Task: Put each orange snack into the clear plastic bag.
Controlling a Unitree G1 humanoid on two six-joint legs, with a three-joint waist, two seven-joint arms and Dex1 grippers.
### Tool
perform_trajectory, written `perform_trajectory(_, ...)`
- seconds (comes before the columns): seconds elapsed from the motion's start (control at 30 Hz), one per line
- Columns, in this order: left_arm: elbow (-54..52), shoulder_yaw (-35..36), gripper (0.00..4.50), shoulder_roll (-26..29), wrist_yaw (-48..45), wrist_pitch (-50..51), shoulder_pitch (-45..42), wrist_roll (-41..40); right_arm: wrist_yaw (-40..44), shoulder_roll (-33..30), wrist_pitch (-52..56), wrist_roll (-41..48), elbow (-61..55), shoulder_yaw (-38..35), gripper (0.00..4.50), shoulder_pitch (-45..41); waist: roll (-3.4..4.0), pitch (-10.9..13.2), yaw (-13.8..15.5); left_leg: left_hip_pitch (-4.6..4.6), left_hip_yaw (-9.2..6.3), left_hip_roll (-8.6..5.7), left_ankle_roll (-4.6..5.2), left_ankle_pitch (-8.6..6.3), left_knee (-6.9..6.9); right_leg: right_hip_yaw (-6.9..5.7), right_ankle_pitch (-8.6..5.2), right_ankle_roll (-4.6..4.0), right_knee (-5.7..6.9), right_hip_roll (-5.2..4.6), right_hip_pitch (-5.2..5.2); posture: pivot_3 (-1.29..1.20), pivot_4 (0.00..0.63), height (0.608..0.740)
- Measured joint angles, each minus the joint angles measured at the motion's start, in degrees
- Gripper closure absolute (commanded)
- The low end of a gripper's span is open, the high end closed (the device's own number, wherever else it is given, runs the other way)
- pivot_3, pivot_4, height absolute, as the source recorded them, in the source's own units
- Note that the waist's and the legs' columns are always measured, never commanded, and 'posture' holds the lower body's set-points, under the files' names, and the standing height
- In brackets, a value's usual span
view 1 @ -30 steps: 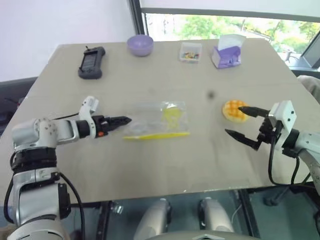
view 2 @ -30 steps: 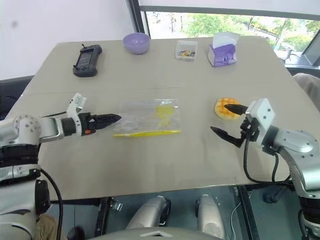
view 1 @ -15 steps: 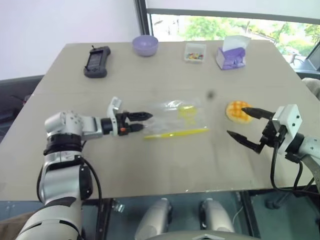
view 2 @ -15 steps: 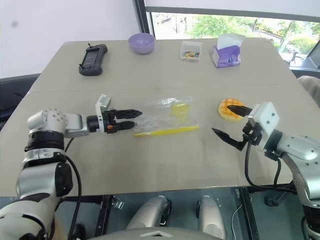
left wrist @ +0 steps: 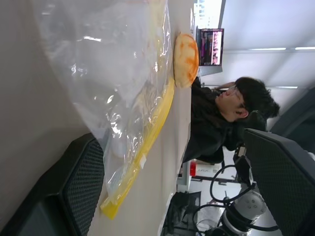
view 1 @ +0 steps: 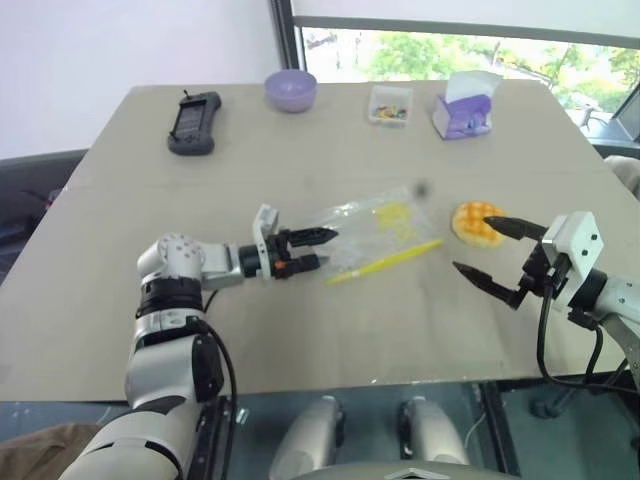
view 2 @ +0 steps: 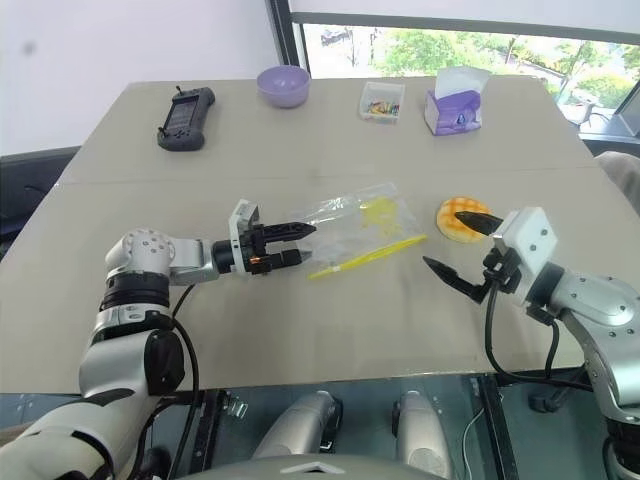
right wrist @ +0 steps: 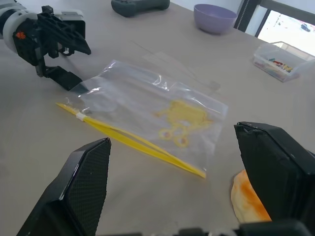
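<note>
One round orange snack (view 1: 476, 222), grid-topped, on table.

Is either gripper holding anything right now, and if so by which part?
Nothing is gripped. The left gripper stands open at the end of the flat clear plastic zip bag; the right gripper stands open beside the round orange grid-topped snack.

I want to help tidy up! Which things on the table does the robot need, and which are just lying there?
Needed:
- orange snack
- clear plastic bag

Just lying there:
- purple bowl
- black handheld controller
- small clear box of coloured bits
- purple tissue box
</note>
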Motion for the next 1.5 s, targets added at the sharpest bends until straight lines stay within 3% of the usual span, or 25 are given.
perform_trajectory(0.23,-2.69,8.83,0.0,-8.65,14.07,1.4,-2.7,0.9,-0.99,0.75,0.09,-1.3,-0.21,2.62,0.11,-1.09,-0.01,0.0,0.05,-0.02,-0.02,-0.01,-0.01,0.01,0.06,-0.01,0.01,0.02,0.03,-0.02,0.01,0.0,0.15,0.74)
perform_trajectory(0.27,-4.71,10.8,0.39,-10.92,17.58,2.35,-2.88,1.1,-1.08,0.78,-0.06,-2.11,-0.22,3.51,0.0,-1.56,-0.02,0.0,0.04,-0.02,-0.02,-0.01,-0.01,0.0,0.06,-0.02,0.01,0.02,0.03,-0.02,0.0,0.0,0.15,0.74)
perform_trajectory(0.33,-5.84,12.59,0.66,-12.56,20.62,2.96,-3.13,1.75,-1.5,0.8,-0.23,-3.27,-0.21,4.07,0.0,-1.71,-0.02,0.0,0.04,-0.02,-0.02,-0.01,-0.02,0.01,0.06,-0.03,0.01,0.02,0.03,-0.01,0.0,0.0,0.15,0.74)
perform_trajectory(0.6,-11.69,24.4,4.47,-19.59,35.7,5.02,-5.57,-0.68,-2.15,1.32,-5.19,-10.83,2.44,9.96,0.0,-3.4,-0.09,0.05,0.01,-0.03,-0.01,0.0,-0.05,0.02,0.06,-0.03,0.01,0.03,0.03,0.0,-0.01,0.0,0.15,0.74)
perform_trajectory(0.73,-13.84,30.3,4.47,-21.29,45.72,5.13,-9.64,-8.15,-4.43,2.18,-12.97,-20.99,8.15,15.79,0.0,-6.26,-0.19,0.1,-0.05,-0.02,-0.01,0.0,-0.08,0.04,0.07,-0.03,0.02,0.04,0.04,0.0,-0.01,0.0,0.15,0.74)
perform_trajectory(0.93,-15.75,33.78,4.47,-22.26,61.91,5.1,-13.36,-22.79,-14.32,9.51,-20.86,-38.96,25.13,25.55,0.0,-17.15,-0.22,0.12,-0.41,0.0,0.07,0.03,-0.19,0.11,0.06,0.1,0.02,0.04,0.17,0.05,-0.13,0.0,0.15,0.74)
perform_trajectory(1.17,-15.96,34.57,4.47,-22.69,74.14,4.87,-12.43,-34.74,-24.79,17.58,-22.18,-47.96,38.7,28.33,0.0,-27.8,-0.26,0.14,-0.49,-0.01,0.08,0.01,-0.23,0.13,0.08,0.13,0.02,0.03,0.28,0.06,-0.19,0.0,0.15,0.74)
perform_trajectory(1.3,-16.26,31.95,4.5,-22.47,81.21,1.58,-9.48,-44.0,-26.14,19.98,-23.21,-49.36,43.97,29.46,1.3,-29.59,-0.26,0.14,-0.65,-0.01,0.08,0.02,-0.23,0.13,0.08,0.15,0.02,0.02,0.28,0.06,-0.2,0.0,0.15,0.74)
perform_trajectory(1.5,-20.68,19.57,4.5,-19.19,90.0,-8.58,-2.46,-61.67,-26.25,21.6,-23.9,-48.68,47.1,29.75,4.35,-30.5,-0.25,0.13,-1.48,0.04,0.16,0.01,-0.22,0.13,0.09,0.27,0.02,0.02,0.38,0.06,-0.21,0.0,0.15,0.74)
